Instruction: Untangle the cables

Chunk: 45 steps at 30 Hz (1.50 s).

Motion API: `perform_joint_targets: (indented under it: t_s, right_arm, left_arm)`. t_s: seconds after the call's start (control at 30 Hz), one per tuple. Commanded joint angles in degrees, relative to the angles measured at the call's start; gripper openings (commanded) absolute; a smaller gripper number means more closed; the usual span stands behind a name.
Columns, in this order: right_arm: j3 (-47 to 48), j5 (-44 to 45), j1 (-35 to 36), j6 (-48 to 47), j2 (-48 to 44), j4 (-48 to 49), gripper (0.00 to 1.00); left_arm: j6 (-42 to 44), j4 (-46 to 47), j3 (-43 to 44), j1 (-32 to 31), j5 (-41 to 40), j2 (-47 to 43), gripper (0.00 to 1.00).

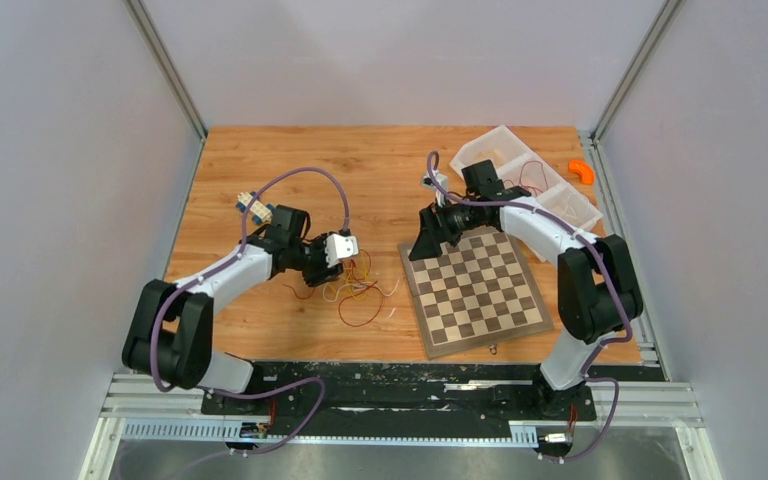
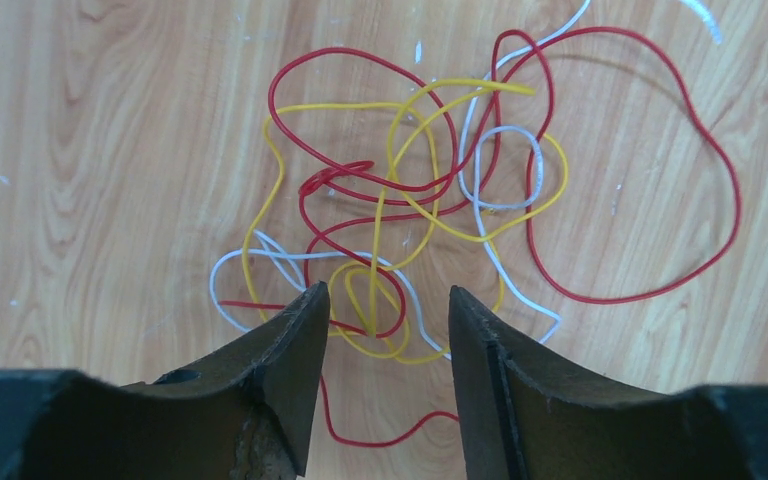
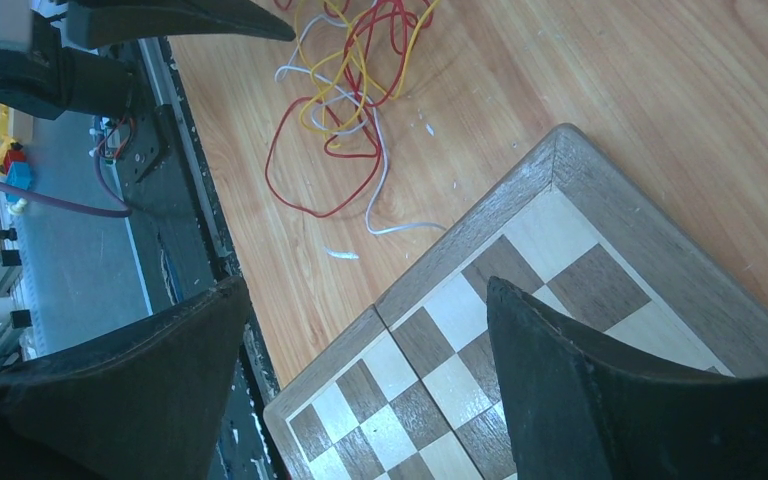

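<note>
The cables (image 2: 410, 190) are thin red, yellow and white wires in one tangled heap on the wooden table, left of the chessboard (image 1: 475, 290). They also show in the top view (image 1: 360, 285) and the right wrist view (image 3: 345, 100). My left gripper (image 2: 385, 292) is open and empty, just above the near edge of the tangle, with small yellow and red loops showing between its fingertips. In the top view it (image 1: 350, 266) sits at the heap's upper left. My right gripper (image 3: 368, 285) is open and empty, above the chessboard's far left corner (image 1: 425, 240), apart from the cables.
A white compartment tray (image 1: 525, 175) holding some thin wires stands at the back right, with an orange object (image 1: 582, 170) beside it. A small coloured block (image 1: 253, 205) lies behind the left arm. The chessboard (image 3: 560, 230) lies under the right gripper. Grey walls enclose the table.
</note>
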Motion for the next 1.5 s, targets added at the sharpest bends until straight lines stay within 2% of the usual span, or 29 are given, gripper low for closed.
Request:
perform_joint_targets:
  t_s: [0.0, 0.07, 0.13, 0.3, 0.43, 0.5, 0.6, 0.67, 0.83, 1.0, 1.07, 1.2, 1.27, 1.37, 1.47]
  right_arm:
    - [-0.86, -0.53, 0.17, -1.53, -2.9, 2.04, 0.87]
    - [-1.15, -0.34, 0.11, -1.71, -3.16, 2.11, 0.87]
    - [-1.44, -0.33, 0.11, -1.8, -3.45, 2.1, 0.87]
    - [-1.64, -0.37, 0.06, -2.8, -4.93, 2.05, 0.87]
    - [-1.7, -2.4, 0.21, -4.5, -7.55, 4.04, 0.88]
    - [-2.57, -3.89, 1.27, -3.73, -9.72, 8.77, 0.91]
    - [-5.31, -2.49, 5.73, -1.17, -13.16, 21.7, 0.98]
    - [-5.92, -0.01, 10.07, 0.02, -13.91, 31.81, 1.0]
    - [-3.01, 6.74, 19.98, 1.28, -8.45, 50.11, 1.0]
    - [1.82, 13.63, 23.49, 5.53, 0.15, 64.05, 0.99]
    - [2.73, 15.09, 24.36, 6.63, 2.59, 66.82, 0.89]
    - [1.43, 15.41, 25.22, 8.43, 6.31, 69.55, 0.46]
    - [-0.75, 15.84, 25.2, 8.79, 7.64, 70.31, 0.31]
    - [-3.44, 15.19, 25.24, 8.82, 9.89, 69.31, 0.2]
    - [-5.88, 14.03, 25.79, 8.42, 11.87, 68.6, 0.16]
  left_arm:
    - [3.11, -2.6, 5.08, 0.14, 0.54, 4.92, 0.54]
    - [3.47, -2.96, 5.85, 0.04, 0.71, 6.01, 0.5]
    - [3.55, -3.12, 6.26, -0.01, 0.83, 6.48, 0.41]
    - [3.38, -5.63, 6.52, -0.04, 2.43, 2.64, 0.02]
    - [-1.23, -11.43, 9.46, 2.86, 5.68, -4.07, 0.0]
    - [-4.92, -14.7, 12.87, 5.31, 7.68, -6.6, 0.0]
    - [-9.61, -18.44, 18.06, 7.49, 9.63, -9.56, 0.0]
    - [-13.11, -19.18, 19.72, 7.7, 11.05, -11.5, 0.0]
    - [-23.21, -16.11, 22.94, 7.89, 11.68, -15.21, 0.0]
    - [-30.78, -16.52, 26.61, 7.92, 12.43, -16.03, 0.0]
    - [-33.29, -16.46, 27.83, 7.96, 13.16, -16.37, 0.0]
    - [-40.48, -14.13, 30.23, 8.59, 14.05, -18.01, 0.0]
    - [-45.02, -12.06, 33.68, 10.29, 14.86, -18.26, 0.0]
    - [-56.19, -7.61, 38.8, 16.38, 18.94, -16.98, 0.0]
    - [-63.63, -2.19, 46.1, 21.82, 20.41, -14.17, 0.0]
